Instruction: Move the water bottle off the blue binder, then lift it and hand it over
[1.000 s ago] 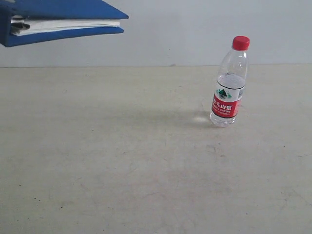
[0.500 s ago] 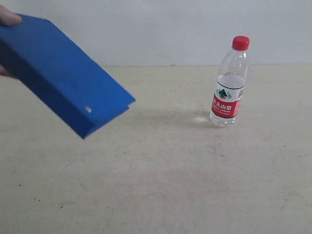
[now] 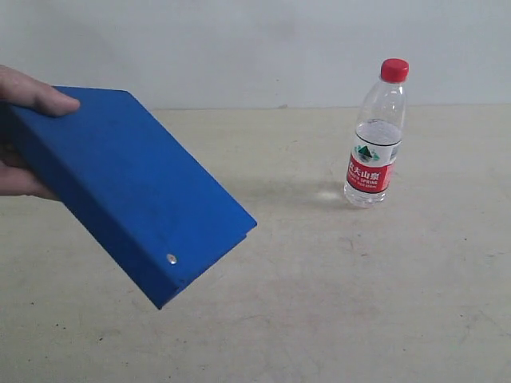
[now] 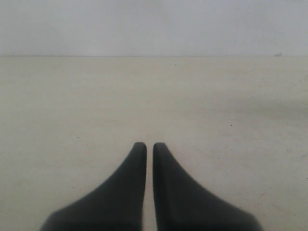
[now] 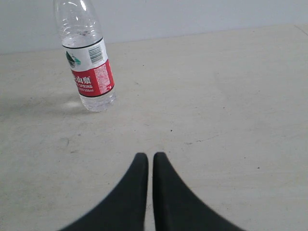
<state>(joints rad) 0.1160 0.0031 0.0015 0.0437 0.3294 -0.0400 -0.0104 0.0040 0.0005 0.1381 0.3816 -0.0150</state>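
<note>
- The water bottle (image 3: 375,144) stands upright on the pale table (image 3: 359,319), at about 2 o'clock from the middle of the exterior view. Its long axis is vertical and its red cap (image 3: 394,69) is on top.
- The bottle is not on the blue binder (image 3: 128,191). A person's hand (image 3: 32,94) holds the binder tilted at 9 o'clock, well apart from the bottle, with one silver rivet (image 3: 171,258) showing near its low edge.
- The right gripper (image 5: 150,156) is pinched shut and holds nothing. Taking its pointing direction as 12 o'clock, the bottle (image 5: 89,72) lies ahead at roughly 11 o'clock, not touching.
- The left gripper (image 4: 149,146) is likewise closed and empty, with only bare table before it.
- I judge the right arm the nearer one to the bottle, and its jaws would have to part before a side-on grasp.
- The label (image 3: 369,171) is red and white with a green logo and white Chinese characters. "SPRING" sits beneath them, and a barcode shows in the right wrist view. The finer print is too small to read.
</note>
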